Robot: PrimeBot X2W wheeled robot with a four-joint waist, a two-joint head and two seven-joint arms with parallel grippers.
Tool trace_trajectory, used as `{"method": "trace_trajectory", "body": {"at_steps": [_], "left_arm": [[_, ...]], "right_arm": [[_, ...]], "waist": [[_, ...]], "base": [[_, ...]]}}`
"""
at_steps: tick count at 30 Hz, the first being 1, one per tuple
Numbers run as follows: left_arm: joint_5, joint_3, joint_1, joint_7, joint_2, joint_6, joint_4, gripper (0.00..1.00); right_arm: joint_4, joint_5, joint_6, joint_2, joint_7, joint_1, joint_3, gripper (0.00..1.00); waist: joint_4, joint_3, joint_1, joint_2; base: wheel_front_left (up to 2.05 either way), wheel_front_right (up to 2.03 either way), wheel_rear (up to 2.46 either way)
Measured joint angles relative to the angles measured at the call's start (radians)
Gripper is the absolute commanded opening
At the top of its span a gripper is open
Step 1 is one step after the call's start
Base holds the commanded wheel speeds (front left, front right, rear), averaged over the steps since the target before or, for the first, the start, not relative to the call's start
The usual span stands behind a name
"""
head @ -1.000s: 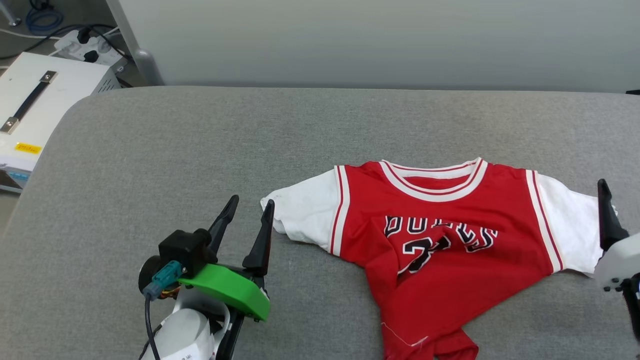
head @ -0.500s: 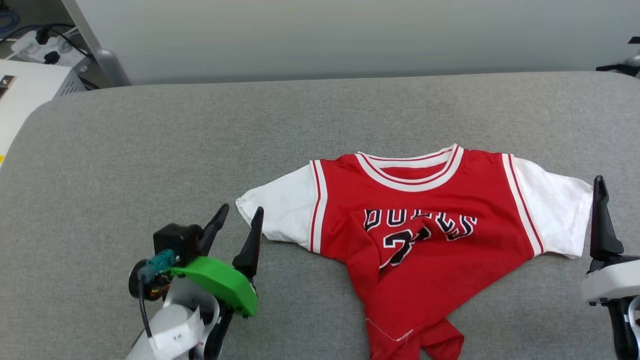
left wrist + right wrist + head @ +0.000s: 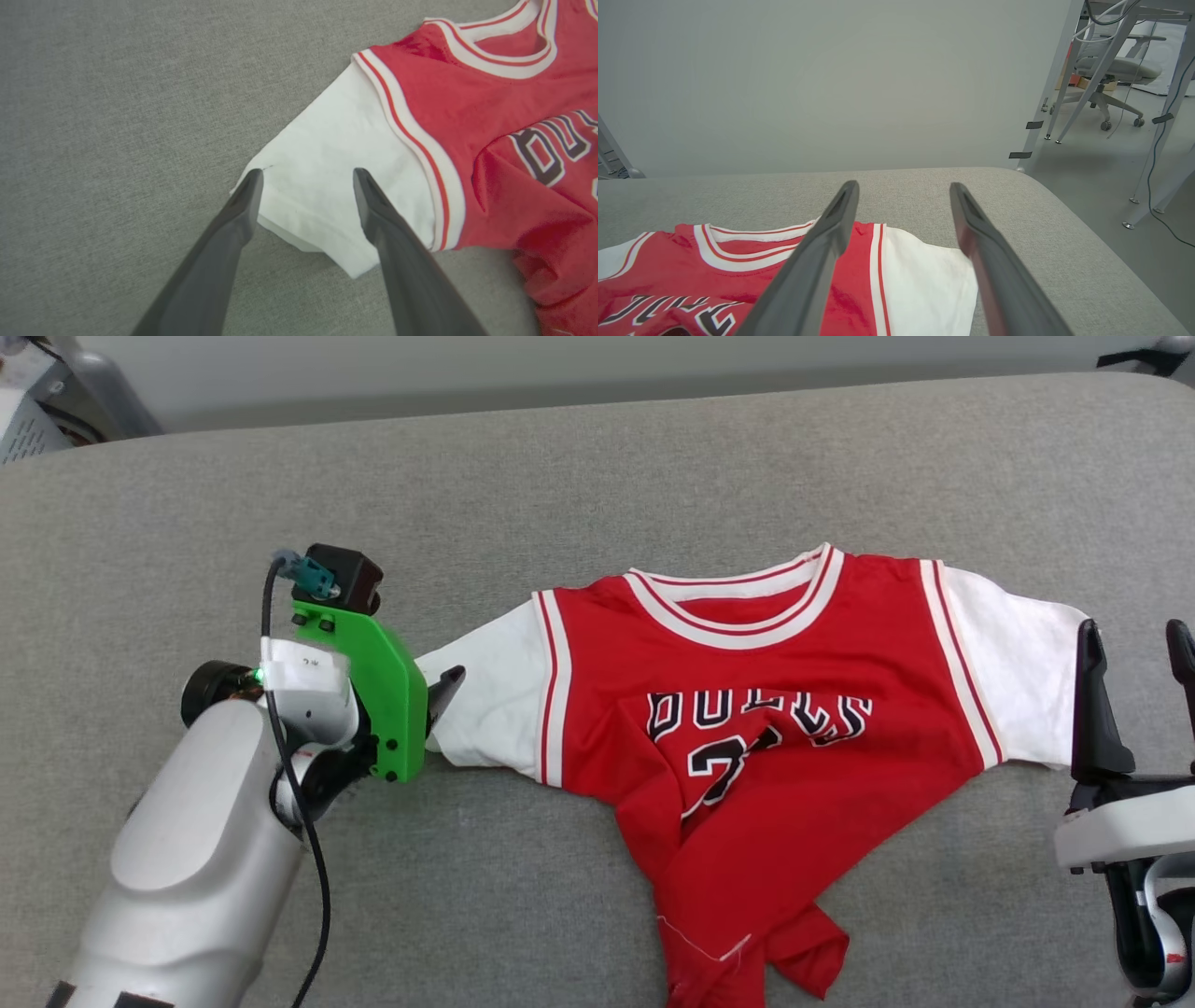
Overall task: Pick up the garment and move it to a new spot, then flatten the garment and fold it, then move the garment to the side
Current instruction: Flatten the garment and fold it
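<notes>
Red jersey garment [image 3: 747,709] lies face up, hem rumpled, right of centre in the head view on the grey fabric surface [image 3: 597,457]. Left gripper [image 3: 306,175]: jaws wide apart, nothing held, fingers either side of the white sleeve [image 3: 327,154] end; contact not determinable. Right gripper [image 3: 1132,639], right edge of frame: jaws wide, empty, just beside the opposite sleeve.

Our head camera looks down on the garment [image 3: 747,709]; left wrist close overhead, right wrist higher, level.
</notes>
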State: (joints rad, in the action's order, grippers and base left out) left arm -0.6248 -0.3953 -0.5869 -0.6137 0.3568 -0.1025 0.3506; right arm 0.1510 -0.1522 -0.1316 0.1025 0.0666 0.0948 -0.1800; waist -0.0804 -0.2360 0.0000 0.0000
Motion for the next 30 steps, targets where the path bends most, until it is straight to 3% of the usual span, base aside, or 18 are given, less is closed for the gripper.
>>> {"method": "trace_trajectory", "body": {"at_steps": [7, 17, 18, 19, 20, 25, 30], "left_arm": [[0.047, -0.049, -0.076, -0.11, 0.069, 0.0, 0.093, 1.0], [0.11, -0.095, -0.097, -0.099, 0.114, -0.005, 0.19, 1.0], [0.101, -0.093, -0.098, -0.1, 0.114, -0.007, 0.195, 0.44], [0.09, -0.09, -0.097, -0.102, 0.113, -0.008, 0.2, 0.17], [0.084, -0.09, -0.097, -0.103, 0.113, -0.008, 0.203, 0.0], [0.06, -0.073, -0.075, -0.046, 0.099, -0.006, 0.202, 0.0], [0.063, -0.058, -0.03, 0.031, 0.098, 0.025, 0.146, 0.0]], "right_arm": [[-0.019, 0.001, 0.0, -0.009, 0.026, 0.012, 0.027, 1.0], [-0.041, 0.001, 0.0, -0.019, 0.045, 0.015, 0.042, 1.0], [-0.043, 0.001, 0.0, -0.019, 0.045, 0.015, 0.043, 1.0], [-0.045, 0.001, 0.0, -0.019, 0.048, 0.015, 0.043, 1.0], [-0.048, 0.001, 0.0, -0.019, 0.049, 0.015, 0.043, 1.0], [-0.053, 0.002, 0.0, -0.01, 0.038, 0.014, 0.034, 1.0], [-0.065, 0.005, 0.0, 0.023, -0.026, 0.002, 0.03, 1.0]], "waist": [[-0.046, -0.036, 0.0, 0.0], [-0.091, -0.076, 0.0, 0.0], [-0.093, -0.077, 0.0, 0.0], [-0.094, -0.076, 0.0, 0.0], [-0.094, -0.074, 0.0, 0.0], [-0.084, -0.051, 0.0, 0.0], [-0.057, -0.021, 0.0, 0.0]], "base": [[0.0, 0.0, 0.0], [0.0, 0.0, 0.0], [0.0, 0.0, 0.0], [0.0, 0.0, 0.0], [0.0, 0.0, 0.0], [0.0, 0.0, 0.0], [0.0, 0.0, 0.0]]}}
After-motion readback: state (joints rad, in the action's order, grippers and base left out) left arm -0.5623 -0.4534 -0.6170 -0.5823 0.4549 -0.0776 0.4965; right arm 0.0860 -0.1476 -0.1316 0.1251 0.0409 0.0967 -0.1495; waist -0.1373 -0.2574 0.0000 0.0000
